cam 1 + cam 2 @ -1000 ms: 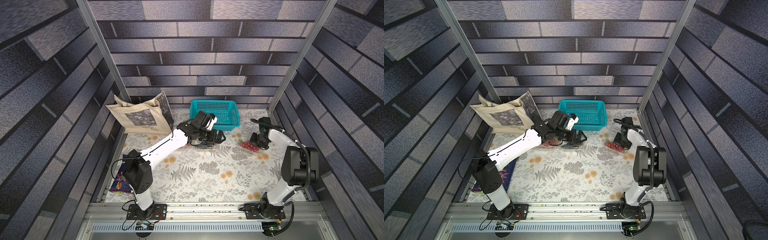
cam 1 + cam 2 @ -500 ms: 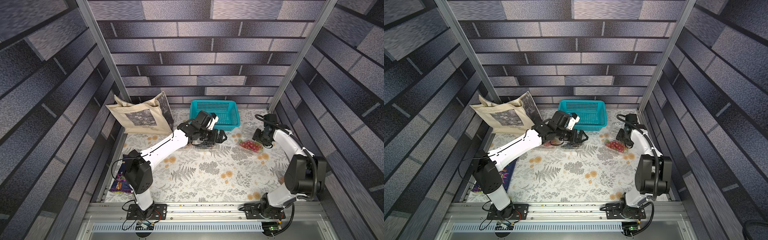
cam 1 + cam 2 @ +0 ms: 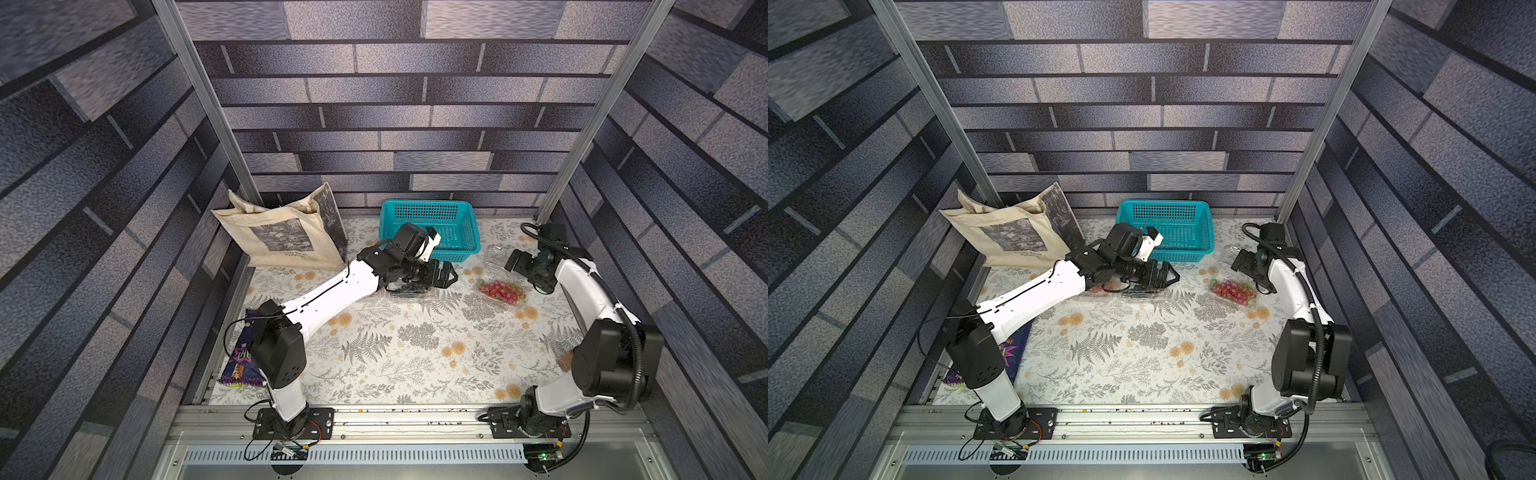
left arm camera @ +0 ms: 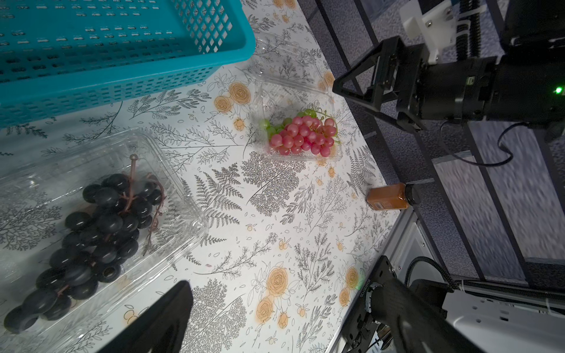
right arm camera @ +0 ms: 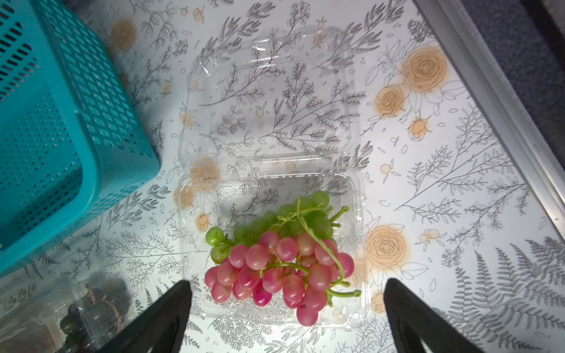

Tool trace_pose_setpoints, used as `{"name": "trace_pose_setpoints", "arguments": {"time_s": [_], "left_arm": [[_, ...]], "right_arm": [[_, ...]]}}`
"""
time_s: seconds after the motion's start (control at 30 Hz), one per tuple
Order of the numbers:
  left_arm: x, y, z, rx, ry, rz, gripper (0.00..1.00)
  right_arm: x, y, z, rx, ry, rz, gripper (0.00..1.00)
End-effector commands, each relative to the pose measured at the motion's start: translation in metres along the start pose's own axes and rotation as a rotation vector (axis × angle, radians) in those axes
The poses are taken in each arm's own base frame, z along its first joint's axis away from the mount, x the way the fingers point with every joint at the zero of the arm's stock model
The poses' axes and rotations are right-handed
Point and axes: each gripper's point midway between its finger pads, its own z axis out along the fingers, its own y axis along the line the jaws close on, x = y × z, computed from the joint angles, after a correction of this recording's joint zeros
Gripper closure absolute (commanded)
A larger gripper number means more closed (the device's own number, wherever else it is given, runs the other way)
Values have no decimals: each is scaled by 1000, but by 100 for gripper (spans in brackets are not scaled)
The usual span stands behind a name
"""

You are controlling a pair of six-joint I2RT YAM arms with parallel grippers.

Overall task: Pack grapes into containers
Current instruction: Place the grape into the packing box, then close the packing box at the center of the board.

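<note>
- Right pincer [image 5: 286, 281]: the jaws stand wide apart with nothing clamped between them. It hangs over the red-pink grapes [image 5: 275, 269] and is clear of them.
- Red-pink grapes: one bunch, with a few green berries at the stem end. It lies inside the base of the open container [image 5: 359, 214], toward one end.
- Open container: a clear clamshell whose lid [image 5: 275, 91] is folded back flat on the worktop [image 3: 395, 345]. It sits on the far right part of the worktop, just beside a corner of the teal basket [image 4: 128, 76].
- Left pincer [image 3: 451, 277]: the jaws are apart and hold nothing. It is held over the second container [image 4: 189, 198], and the left wrist view shows both fingers.
- Dark grapes [image 4: 101, 226]: one blue-black bunch lying inside the second container, which is also clear plastic. I cannot tell whether its lid is down.
- Second container: it sits in front of the teal basket, toward the middle of the worktop. A strip of bare cloth separates it from the open container.
- Tote bag [image 3: 282, 237]: beige, at the rear left, leaning against the wall.
- Amber bottle [image 4: 388, 198]: it has a dark cap and lies on its side near the right edge of the worktop.
- Purple packet [image 3: 243, 361]: it lies at the left edge, beside the left arm's lower joint.
</note>
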Motion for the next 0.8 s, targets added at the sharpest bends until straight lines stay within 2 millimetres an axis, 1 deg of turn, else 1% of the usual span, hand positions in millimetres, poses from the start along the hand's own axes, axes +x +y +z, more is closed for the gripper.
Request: {"name": "trace_pose_setpoints", "arguments": {"time_s": [0.0, 0.17, 0.23, 0.3, 0.5, 0.67, 0.77], "left_arm": [[-5, -2, 4, -17, -8, 11, 0], [-3, 0, 5, -31, 2, 11, 0], [-4, 1, 5, -37, 8, 15, 0], [-4, 2, 5, -44, 7, 16, 0], [-4, 8, 11, -48, 17, 9, 0], [-5, 19, 17, -54, 29, -8, 0], [-8, 25, 19, -55, 32, -21, 0]], "right_arm": [[-13, -17, -7, 31, -24, 73, 0], [-30, -50, 2, 33, -38, 223, 0], [-35, -56, 10, -6, -24, 281, 0], [-39, -60, 18, -25, -9, 304, 0], [-49, -60, 43, -60, 30, 300, 0], [-57, -51, 64, -117, 67, 296, 0], [-59, -54, 78, -104, 80, 297, 0]]}}
